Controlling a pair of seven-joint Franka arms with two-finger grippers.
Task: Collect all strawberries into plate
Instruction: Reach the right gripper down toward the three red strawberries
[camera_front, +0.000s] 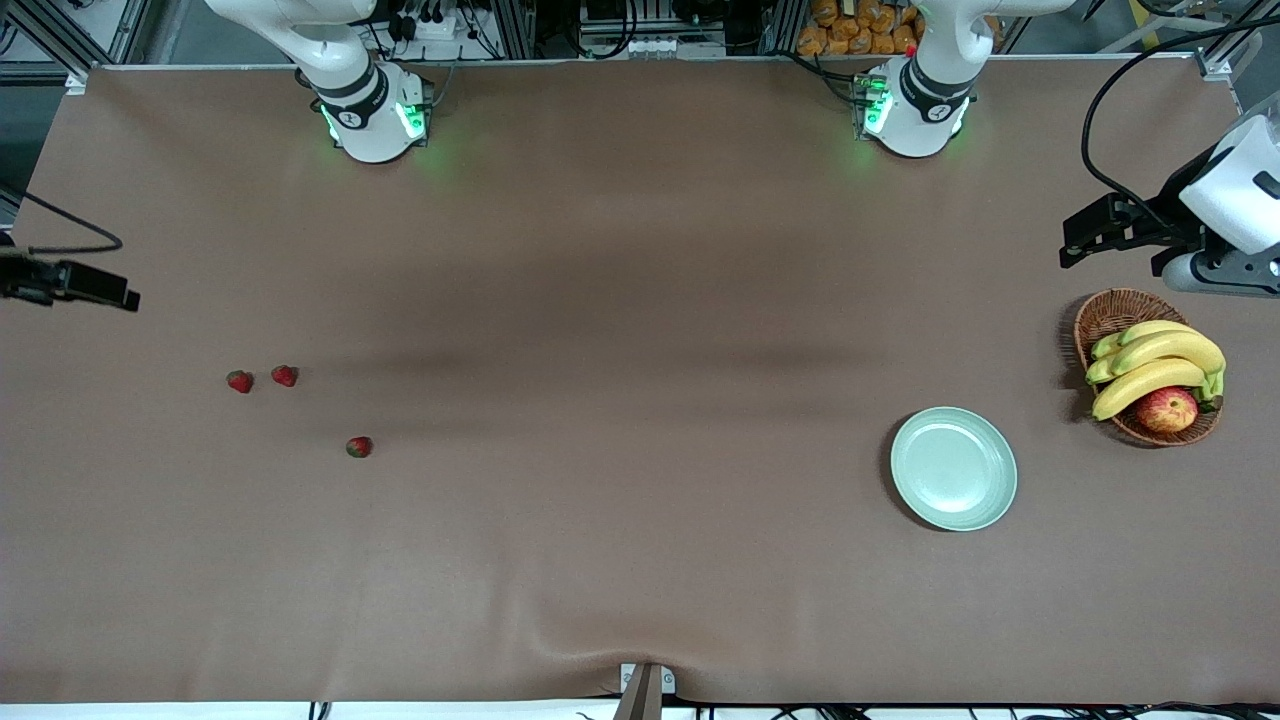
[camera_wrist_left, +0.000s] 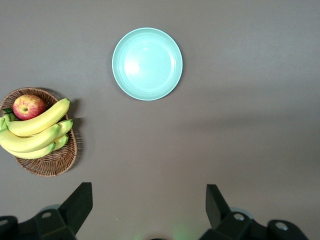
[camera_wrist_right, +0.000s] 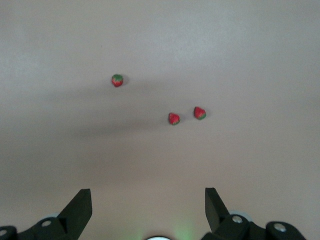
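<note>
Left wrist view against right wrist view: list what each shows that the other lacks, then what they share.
Only the left wrist view: the plate, bare, and the basket with bananas and an apple, plus the open left gripper.

Only the right wrist view: three strawberries lying apart on the table, plus the open right gripper.

Both: the brown table, and a gripper holding nothing.

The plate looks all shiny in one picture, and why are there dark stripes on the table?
In the left wrist view the plate shows a pale glare patch from overhead light. In the front view it looks duller. The soft dark bands on the table in the front view are probably blurry shadows of the raised arms. In the right wrist view similar faint bands run by the strawberries.
</note>
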